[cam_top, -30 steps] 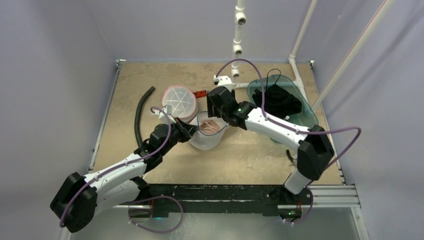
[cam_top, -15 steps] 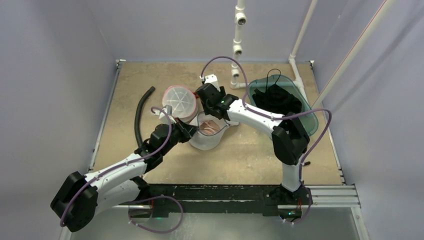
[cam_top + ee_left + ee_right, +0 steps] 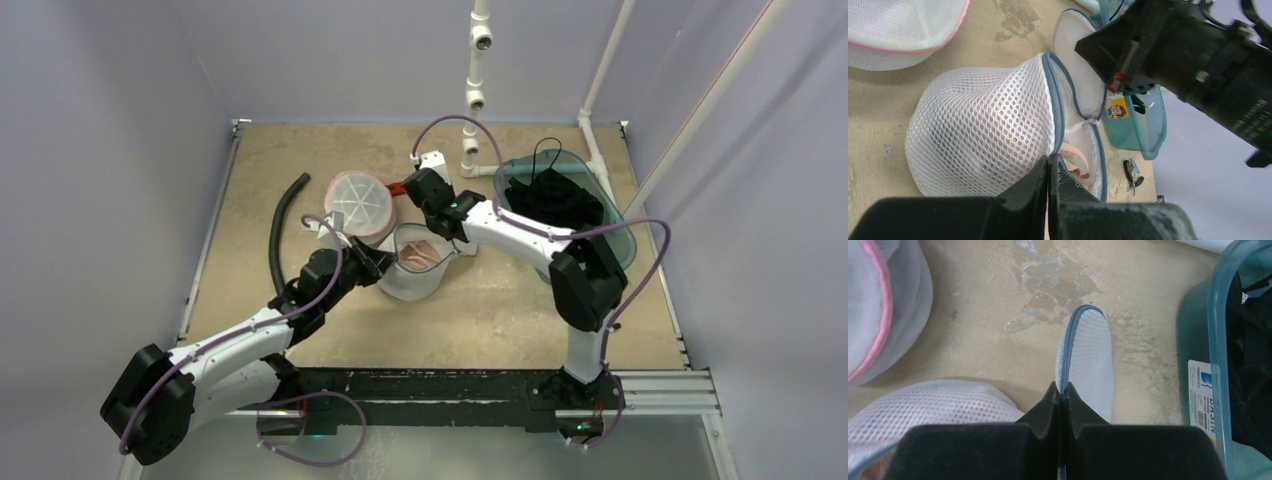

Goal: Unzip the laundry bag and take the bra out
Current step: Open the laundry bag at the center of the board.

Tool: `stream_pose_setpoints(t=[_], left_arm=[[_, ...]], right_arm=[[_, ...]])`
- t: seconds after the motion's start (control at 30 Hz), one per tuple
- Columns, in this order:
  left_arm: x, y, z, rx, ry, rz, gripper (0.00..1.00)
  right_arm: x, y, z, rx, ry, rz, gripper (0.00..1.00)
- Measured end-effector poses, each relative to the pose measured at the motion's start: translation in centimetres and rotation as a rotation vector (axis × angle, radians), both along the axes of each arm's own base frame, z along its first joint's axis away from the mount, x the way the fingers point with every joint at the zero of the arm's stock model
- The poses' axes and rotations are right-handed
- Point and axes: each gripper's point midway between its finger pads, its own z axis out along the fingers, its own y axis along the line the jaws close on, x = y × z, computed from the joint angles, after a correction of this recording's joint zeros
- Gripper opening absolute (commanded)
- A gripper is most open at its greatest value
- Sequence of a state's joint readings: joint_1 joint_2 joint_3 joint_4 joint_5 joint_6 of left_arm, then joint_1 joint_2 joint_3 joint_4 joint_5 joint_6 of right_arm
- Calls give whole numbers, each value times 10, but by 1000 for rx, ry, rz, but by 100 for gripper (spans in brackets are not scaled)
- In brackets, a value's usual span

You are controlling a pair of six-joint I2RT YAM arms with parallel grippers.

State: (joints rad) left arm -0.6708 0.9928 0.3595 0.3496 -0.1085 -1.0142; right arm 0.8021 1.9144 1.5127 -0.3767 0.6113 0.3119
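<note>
Laundry bag (image 3: 983, 130) open, bra (image 3: 1074, 164) inside

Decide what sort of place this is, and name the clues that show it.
Likely a robotics test cell, not a laundry room: a left arm and right arm bolted to a scuffed table, plain walls close around, white pipe framing.

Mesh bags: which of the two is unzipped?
The grey-zipped bag, its lid folded back, showing the bra; the pink-trimmed bag looks shut.

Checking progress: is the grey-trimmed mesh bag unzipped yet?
Unzipped: its lid flap stands folded back from the laundry bag, and the pink bra shows through the gap.
</note>
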Motion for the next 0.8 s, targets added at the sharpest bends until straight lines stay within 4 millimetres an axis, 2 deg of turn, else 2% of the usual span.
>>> stream_pose_setpoints(t=[0.17,0.37,0.47,0.53,0.6,0.77,0.8], left_arm=[[-2,2,-5,5,7,1,0],[-4,4,-11,-2,27,12,0],[-7,7,-19,4,44,21,0],[-9,10,-25,5,58,31,0],[-10,12,-28,8,64,39,0],[-12,15,-31,11,72,50,1],[-12,16,-32,14,75,50,7]], right_arm=[[-21,-8,28,161,-74,28,0],[-67,-12,96,579,-295,157,0],[-92,-18,116,768,-406,228,0],[-107,-24,115,848,-443,258,0],[-122,-32,104,917,-465,275,0],[-146,-52,92,1039,-510,267,0],[-150,-56,94,1063,-525,266,0]])
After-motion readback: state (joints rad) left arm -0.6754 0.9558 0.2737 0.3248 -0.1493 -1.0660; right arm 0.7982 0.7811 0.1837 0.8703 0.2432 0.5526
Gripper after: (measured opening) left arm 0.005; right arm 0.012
